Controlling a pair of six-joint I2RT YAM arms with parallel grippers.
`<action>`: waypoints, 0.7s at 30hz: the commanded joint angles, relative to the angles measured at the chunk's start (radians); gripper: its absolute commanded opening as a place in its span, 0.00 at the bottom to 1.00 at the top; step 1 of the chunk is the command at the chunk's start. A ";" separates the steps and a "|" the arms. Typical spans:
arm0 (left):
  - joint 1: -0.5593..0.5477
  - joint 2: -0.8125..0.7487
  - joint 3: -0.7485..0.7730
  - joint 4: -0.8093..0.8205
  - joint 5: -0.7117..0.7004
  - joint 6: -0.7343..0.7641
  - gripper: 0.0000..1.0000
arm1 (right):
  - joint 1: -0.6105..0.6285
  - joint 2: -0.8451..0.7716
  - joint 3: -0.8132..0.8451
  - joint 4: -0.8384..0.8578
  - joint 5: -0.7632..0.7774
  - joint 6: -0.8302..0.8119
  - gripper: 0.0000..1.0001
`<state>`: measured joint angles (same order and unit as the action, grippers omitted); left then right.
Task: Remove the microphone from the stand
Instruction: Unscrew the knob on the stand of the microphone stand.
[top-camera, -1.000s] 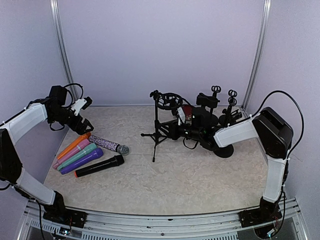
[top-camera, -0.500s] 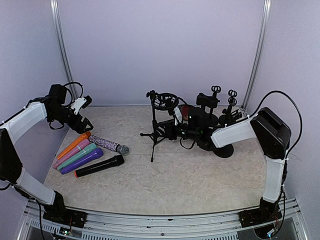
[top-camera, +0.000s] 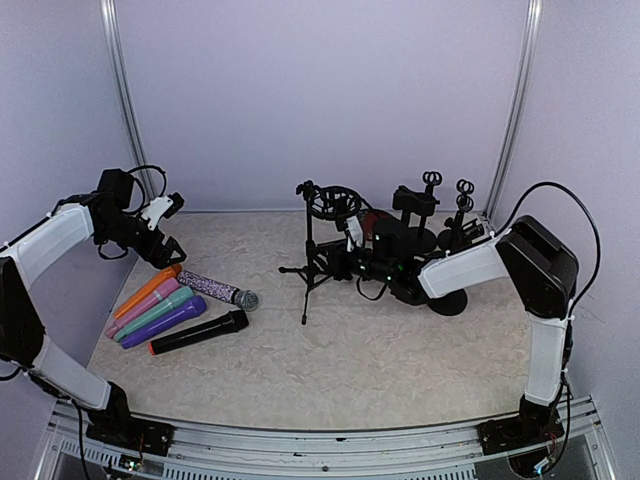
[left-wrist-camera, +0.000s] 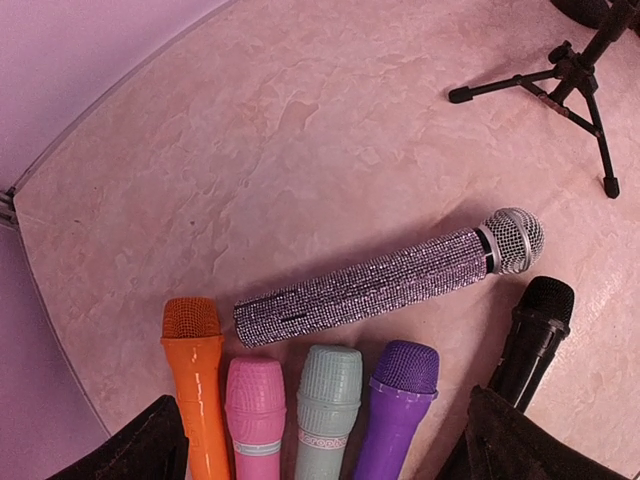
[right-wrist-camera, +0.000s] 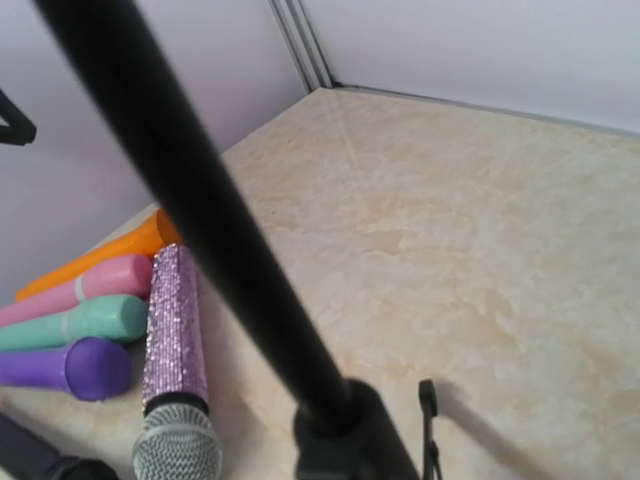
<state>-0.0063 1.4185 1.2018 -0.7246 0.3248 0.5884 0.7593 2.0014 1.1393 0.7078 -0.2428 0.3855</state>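
A black tripod stand (top-camera: 308, 268) with a ring holder (top-camera: 335, 203) on top stands mid-table. I see no microphone in the ring. My right gripper (top-camera: 346, 262) is at the stand's pole and looks shut on it. In the right wrist view the pole (right-wrist-camera: 215, 230) crosses close in front and my own fingers do not show. My left gripper (top-camera: 165, 246) hovers open and empty over a row of loose microphones. Its fingers (left-wrist-camera: 150, 445) frame the pink (left-wrist-camera: 255, 405), teal (left-wrist-camera: 325, 400) and purple (left-wrist-camera: 395, 395) ones.
An orange (top-camera: 147, 288), a glitter (top-camera: 215, 289) and a black microphone (top-camera: 200, 331) also lie at the left. More black stands (top-camera: 432, 200) and a round base (top-camera: 447, 301) crowd the back right, with something red (top-camera: 375, 221) among them. Walls close in on three sides.
The tripod stand and my right gripper have shifted slightly to the left together. The left arm has not moved.
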 joint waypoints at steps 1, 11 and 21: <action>0.006 0.000 0.041 -0.017 -0.008 0.013 0.94 | 0.015 0.037 0.050 0.016 0.028 -0.005 0.26; 0.006 0.005 0.049 -0.021 -0.005 0.015 0.94 | 0.021 0.053 0.056 -0.007 0.074 0.024 0.00; 0.006 0.010 0.053 -0.021 -0.006 0.012 0.94 | 0.025 0.153 0.086 0.162 0.138 0.397 0.00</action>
<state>-0.0063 1.4189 1.2205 -0.7380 0.3141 0.5926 0.7723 2.0914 1.2224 0.7780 -0.1612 0.5388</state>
